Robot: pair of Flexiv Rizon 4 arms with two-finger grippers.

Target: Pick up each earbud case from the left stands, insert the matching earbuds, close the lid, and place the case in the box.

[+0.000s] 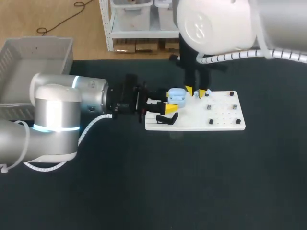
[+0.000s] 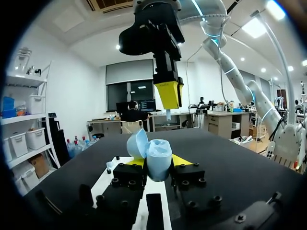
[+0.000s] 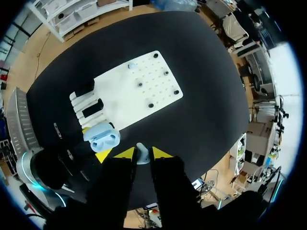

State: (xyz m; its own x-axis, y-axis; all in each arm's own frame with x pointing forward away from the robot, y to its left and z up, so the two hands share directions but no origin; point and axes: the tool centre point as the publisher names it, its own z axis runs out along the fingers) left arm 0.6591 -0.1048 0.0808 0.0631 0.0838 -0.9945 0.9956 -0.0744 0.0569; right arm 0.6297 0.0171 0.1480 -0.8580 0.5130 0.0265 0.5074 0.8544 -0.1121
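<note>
With the left gripper [image 1: 170, 104] clamping the pale-blue plastic earbud case [image 1: 177, 96], the right gripper [image 1: 195, 91], pinching a small white earbud [image 3: 141, 154], should ease toward nine o'clock, then lower.

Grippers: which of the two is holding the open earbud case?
The left gripper: its yellow tips clamp the light blue case, lid open. The right gripper above it pinches only a small pale earbud.
</note>
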